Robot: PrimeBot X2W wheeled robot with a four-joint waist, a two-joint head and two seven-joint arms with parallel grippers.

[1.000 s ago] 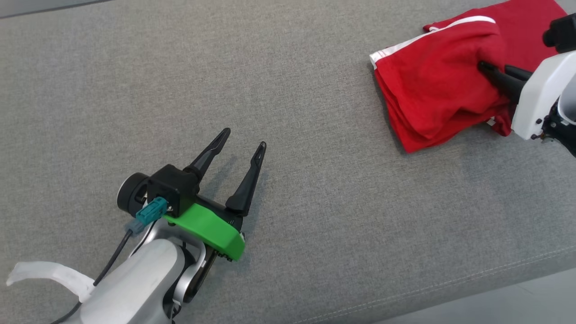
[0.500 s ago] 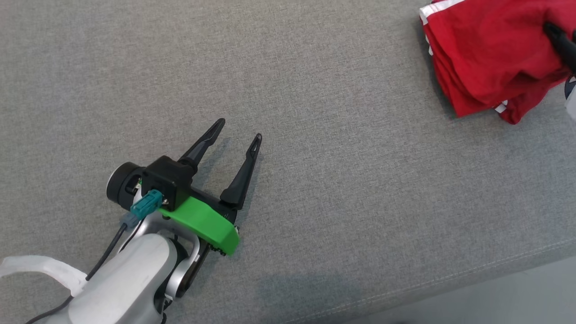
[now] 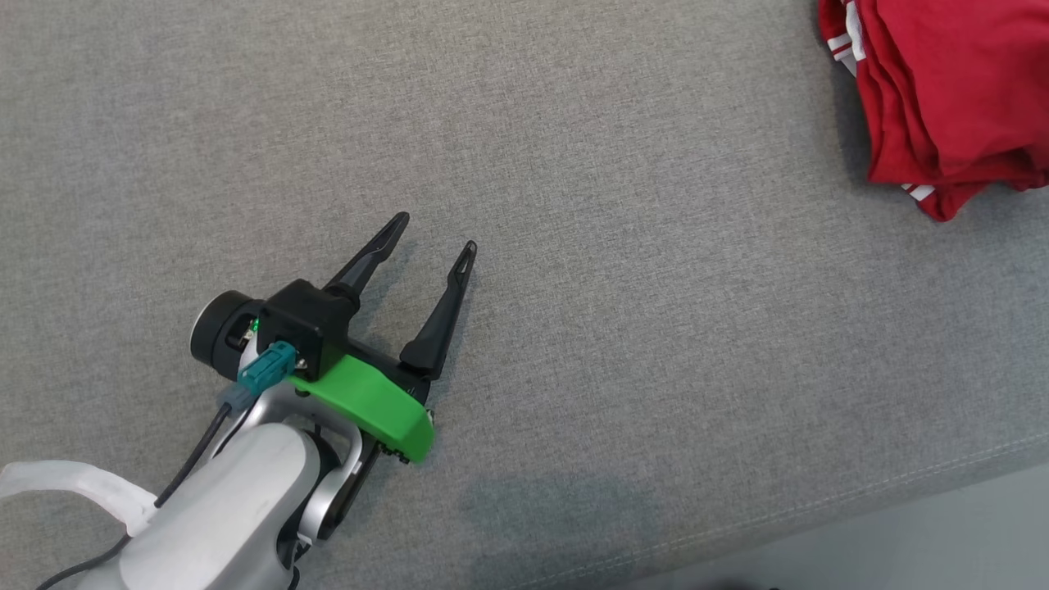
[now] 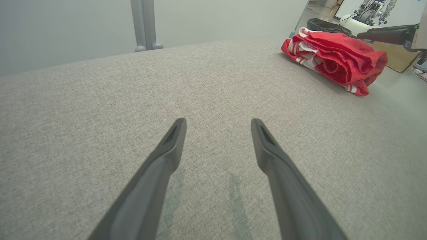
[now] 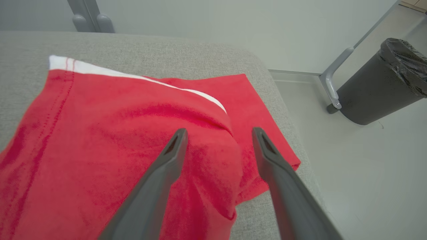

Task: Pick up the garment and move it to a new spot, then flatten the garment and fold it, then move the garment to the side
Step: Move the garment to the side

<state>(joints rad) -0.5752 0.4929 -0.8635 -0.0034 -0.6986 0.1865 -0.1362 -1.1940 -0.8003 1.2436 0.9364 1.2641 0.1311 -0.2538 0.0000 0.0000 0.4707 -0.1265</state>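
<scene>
Left gripper (image 3: pixel 435 232) is wide open and holds nothing. It sits low over the bare grey cushion (image 3: pixel 639 270), lower left in the head view, fingers pointing up and right. Faint shadows lie under them in the left wrist view. The fingers are a little above the fabric, not touching it. There is a green cover (image 3: pixel 369 401) on its wrist, with a teal plug (image 3: pixel 266 377) and a black cable behind.

Right gripper (image 5: pixel 219 130) is also open, fingers spread, no cloth pinched between them. It hangs over the garment (image 5: pixel 110 153), with a raised fold of cloth under the gap. The left wrist view shows its dark fingers from the side, above the garment's far end and apart from it.

The garment is red with white stripe trim, folded into a layered stack, a bit rumpled on top. It lies at the cushion's right end, near the rounded corner, one edge close to the cushion's side. In the head view it is in the top right corner, cut by the frame. It is well apart from the left gripper, with bare cushion between.

Off the cushion to the right is pale floor, a dark bin (image 5: pixel 383 90) with a black liner, and a grey metal leg (image 5: pixel 330 85) beside it. Two grey posts (image 4: pixel 144 25) stand behind the cushion's far edge.
</scene>
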